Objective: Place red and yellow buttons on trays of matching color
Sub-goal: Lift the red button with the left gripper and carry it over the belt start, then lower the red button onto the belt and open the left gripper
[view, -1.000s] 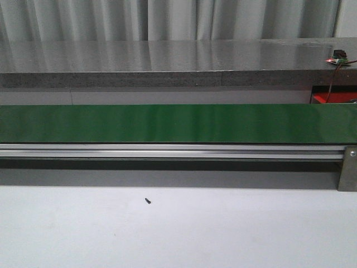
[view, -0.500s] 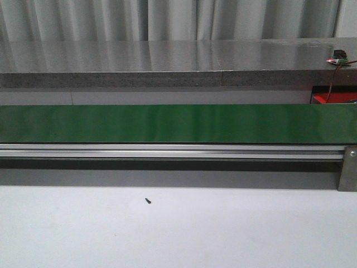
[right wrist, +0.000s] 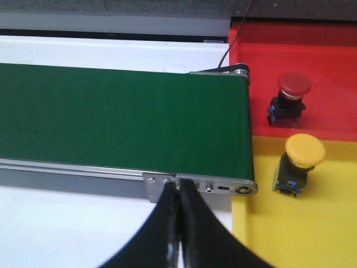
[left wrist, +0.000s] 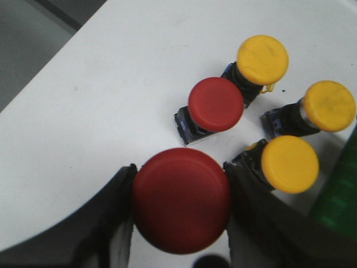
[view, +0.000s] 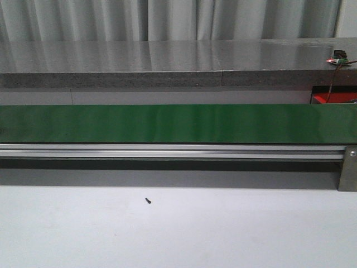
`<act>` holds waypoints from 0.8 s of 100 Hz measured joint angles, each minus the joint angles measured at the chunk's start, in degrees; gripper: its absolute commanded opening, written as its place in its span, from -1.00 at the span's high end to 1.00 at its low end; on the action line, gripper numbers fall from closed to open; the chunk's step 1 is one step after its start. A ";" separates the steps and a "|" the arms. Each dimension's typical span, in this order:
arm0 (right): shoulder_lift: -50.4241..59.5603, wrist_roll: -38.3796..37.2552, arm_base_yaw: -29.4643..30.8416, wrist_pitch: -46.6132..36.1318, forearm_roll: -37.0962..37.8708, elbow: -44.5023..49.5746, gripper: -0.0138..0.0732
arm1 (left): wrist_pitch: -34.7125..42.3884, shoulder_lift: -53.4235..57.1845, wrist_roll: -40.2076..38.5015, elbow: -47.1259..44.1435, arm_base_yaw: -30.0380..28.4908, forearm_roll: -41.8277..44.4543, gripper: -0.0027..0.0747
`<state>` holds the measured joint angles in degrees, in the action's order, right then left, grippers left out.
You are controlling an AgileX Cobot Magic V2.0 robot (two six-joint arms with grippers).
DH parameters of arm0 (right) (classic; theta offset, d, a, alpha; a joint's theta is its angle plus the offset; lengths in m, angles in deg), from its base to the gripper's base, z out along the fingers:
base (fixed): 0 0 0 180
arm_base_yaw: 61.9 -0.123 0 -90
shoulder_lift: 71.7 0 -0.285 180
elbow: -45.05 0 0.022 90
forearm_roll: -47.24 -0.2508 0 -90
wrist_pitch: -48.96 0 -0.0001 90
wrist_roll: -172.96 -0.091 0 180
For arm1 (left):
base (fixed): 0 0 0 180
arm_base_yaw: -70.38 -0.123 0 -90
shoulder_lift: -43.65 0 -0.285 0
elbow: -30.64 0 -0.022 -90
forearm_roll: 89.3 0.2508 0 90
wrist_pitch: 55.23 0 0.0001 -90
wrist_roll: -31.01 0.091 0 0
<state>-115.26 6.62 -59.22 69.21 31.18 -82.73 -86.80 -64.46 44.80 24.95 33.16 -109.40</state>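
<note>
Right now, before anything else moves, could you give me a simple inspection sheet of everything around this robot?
Surface: white table; green conveyor belt bare.
Job's things: held red button; beside it on the table one loose red button and three yellow buttons. Sorted red button on red tray; sorted yellow button on yellow tray.
Clutter: small dark screw on table.
Grippers: left gripper shut on the held red button; right gripper shut, empty.
Cables: thin wires at far right.
Surroundings: grey curtain and grey counter behind.
</note>
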 measured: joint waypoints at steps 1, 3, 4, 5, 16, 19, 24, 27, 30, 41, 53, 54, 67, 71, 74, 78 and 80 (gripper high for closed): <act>0.00 0.00 0.00 0.00 0.00 0.00 0.96 | -0.19 0.13 0.12 0.00 0.16 0.00 0.44; 0.00 0.00 0.00 0.00 0.00 0.00 0.96 | -0.57 0.47 0.41 0.00 0.44 0.00 0.44; 0.00 0.00 0.00 0.00 0.00 0.00 0.96 | -0.84 0.59 0.53 0.00 0.65 0.00 0.44; 0.00 0.00 0.00 0.00 0.00 0.00 0.96 | -0.96 0.81 0.66 0.00 0.77 0.00 0.44; 0.00 0.00 0.00 0.00 0.00 0.00 0.96 | -2.14 1.93 1.67 0.00 3.27 0.00 0.44; 0.00 0.00 0.00 0.00 0.00 0.00 0.96 | -2.24 1.99 1.67 0.00 3.91 0.00 0.44; 0.00 0.00 0.00 0.00 0.00 0.00 0.96 | -2.62 2.13 1.79 0.00 5.07 0.00 0.44; 0.00 0.00 0.00 0.00 -0.10 0.00 0.96 | -3.17 2.13 1.79 0.00 5.94 0.00 0.44; 0.00 0.00 0.00 0.00 -0.09 0.00 0.96 | -3.58 2.13 1.89 0.00 6.61 0.00 0.44; 0.00 0.00 0.00 0.00 -0.09 0.00 0.96 | -4.14 2.13 1.89 0.00 9.18 0.00 0.44; 0.00 0.00 0.00 0.00 -0.09 0.00 0.96 | -4.23 2.13 1.98 0.00 11.67 0.00 0.44; 0.00 0.00 0.00 0.00 -0.09 0.00 0.96 | -4.23 2.13 2.09 0.00 11.81 0.00 0.44; 0.00 0.00 0.00 0.00 -0.09 0.00 0.96 | -4.36 2.13 2.01 0.00 14.14 0.00 0.44; 0.00 0.00 0.00 0.00 -0.09 0.00 0.96 | -4.50 2.13 2.01 0.00 14.71 0.00 0.44; 0.00 0.00 0.00 0.00 -0.09 0.00 0.96 | -4.49 2.13 2.01 0.00 14.95 0.00 0.44; 0.00 0.00 0.00 0.00 -0.09 0.00 0.96 | -4.52 2.13 2.01 0.00 15.43 0.00 0.44; 0.00 0.00 0.00 0.00 -0.09 0.00 0.96 | -4.62 2.13 2.01 0.00 15.54 0.00 0.44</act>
<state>-115.26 6.62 -59.22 69.21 31.09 -82.73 -91.42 -62.33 46.81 24.95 48.71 -109.40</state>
